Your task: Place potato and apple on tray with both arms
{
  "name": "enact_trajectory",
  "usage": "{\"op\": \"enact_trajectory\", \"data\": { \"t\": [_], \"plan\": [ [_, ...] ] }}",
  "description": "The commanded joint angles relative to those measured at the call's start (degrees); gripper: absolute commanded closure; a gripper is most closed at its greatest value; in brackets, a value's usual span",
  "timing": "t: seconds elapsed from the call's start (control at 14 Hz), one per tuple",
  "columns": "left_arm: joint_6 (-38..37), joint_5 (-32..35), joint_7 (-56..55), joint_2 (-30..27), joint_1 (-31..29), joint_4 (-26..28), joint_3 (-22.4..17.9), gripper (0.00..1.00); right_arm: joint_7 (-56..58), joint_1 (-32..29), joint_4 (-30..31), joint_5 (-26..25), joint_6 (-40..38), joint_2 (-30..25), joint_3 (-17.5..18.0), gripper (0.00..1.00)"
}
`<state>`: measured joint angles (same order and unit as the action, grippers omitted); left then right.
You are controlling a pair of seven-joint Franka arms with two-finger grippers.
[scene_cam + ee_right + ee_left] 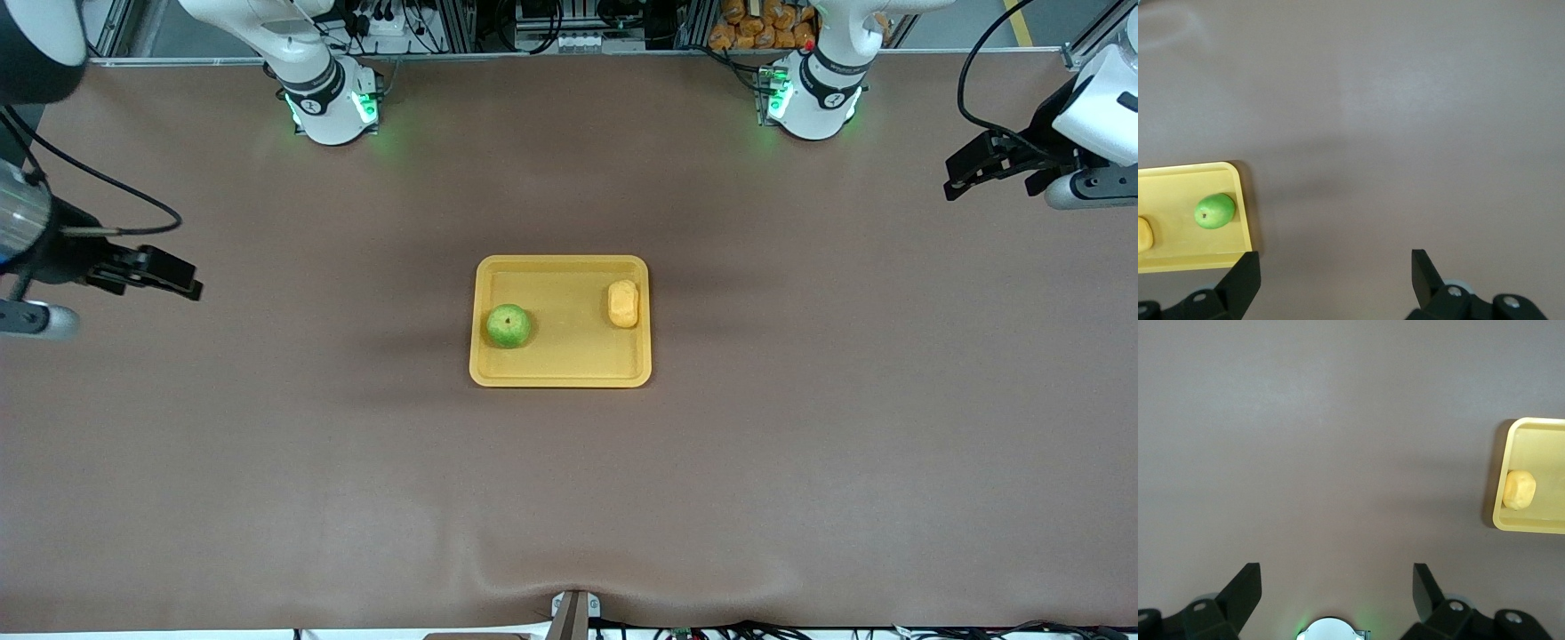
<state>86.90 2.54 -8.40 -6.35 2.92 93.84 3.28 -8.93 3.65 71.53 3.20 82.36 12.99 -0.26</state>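
**Both items resting on the tray, both arms out wide**

Front view: sitting on the tray [560,369] at the middle of the bench [800,462], the apple [508,326] toward the right arm's end, the potato [623,303] toward the left arm's end and slightly farther from the camera. Potato's long axis running toward and away from the camera; apple's stem dimple facing up. Hanging over bare bench at the edges, well apart from the tray, the left gripper [958,182] and right gripper [188,286], both released and empty. Judging the placing done; likely calling for nothing more than waiting or retreating.

Left wrist view: showing the left gripper [1337,583] spread wide, the potato [1519,489] lying against the tray rim [1498,520].

Right wrist view: showing the right gripper [1335,267] spread wide, the apple [1214,211] lying near the middle of the tray's short side.
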Motion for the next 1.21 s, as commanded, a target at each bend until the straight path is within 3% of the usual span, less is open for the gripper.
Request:
{"op": "enact_trajectory", "data": {
  "t": [0.0,0.57,1.14],
  "plan": [
    [0.38,-1.05,1.37,-1.47,-0.73,0.73,0.32,0.00,3.82,-2.59,5.36,-0.74,0.52,-4.89,1.05,0.00],
    [0.29,-1.14,1.37,-1.47,-0.73,0.38,0.41,0.00,5.50,-5.32,17.40,-0.66,2.10,-15.53,1.14,0.00],
    [-0.15,-1.05,1.46,-0.86,-0.90,-1.11,0.23,0.00,12.71,-8.66,18.12,-0.83,1.58,-16.33,0.87,0.00]
  ]
}}
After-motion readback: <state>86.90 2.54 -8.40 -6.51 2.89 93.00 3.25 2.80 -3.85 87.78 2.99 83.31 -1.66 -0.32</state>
